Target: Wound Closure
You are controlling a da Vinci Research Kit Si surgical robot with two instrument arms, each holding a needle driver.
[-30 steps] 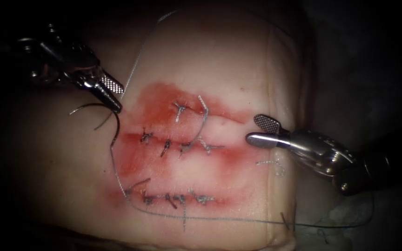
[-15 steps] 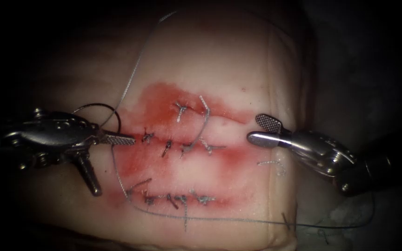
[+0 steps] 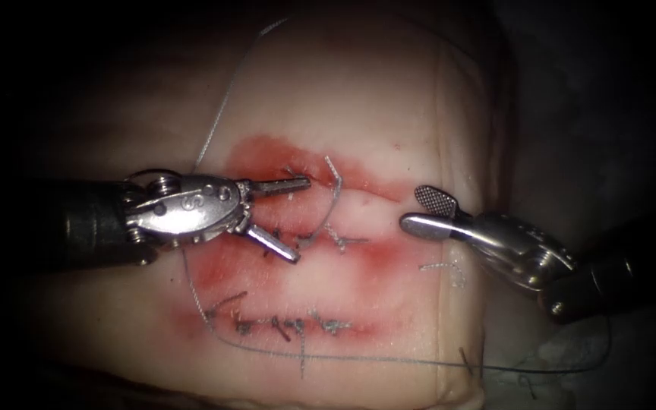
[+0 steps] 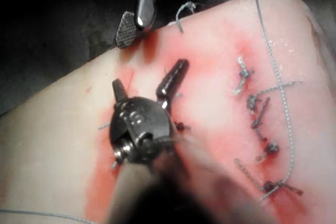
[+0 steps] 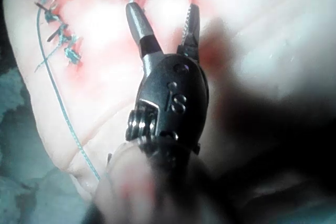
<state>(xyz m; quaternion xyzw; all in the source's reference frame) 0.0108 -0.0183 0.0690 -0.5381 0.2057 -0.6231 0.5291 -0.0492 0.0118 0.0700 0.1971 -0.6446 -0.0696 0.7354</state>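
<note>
Here, over the tissue [image 3: 358, 99], left tool [image 3: 301, 220] [image 4: 149, 74] with jaws spread wide, gripping nothing; one jaw aimed at 3 o'clock, the other at 4 o'clock, both above stitches [image 3: 339, 241] in red fluid [image 3: 389, 254]. At 3 o'clock from it, well apart, right tool [image 3: 413, 209] [image 5: 163, 8], jaws parted more narrowly, likewise holding nothing. Thread [image 3: 343, 358] [image 5: 58, 103] loose: comes down from 12 o'clock along the tissue's left side, passes behind the left tool, curves through 6 o'clock below the lowest stitch row, leaves toward 4 o'clock. Cannot tell where the needle lies.
</note>
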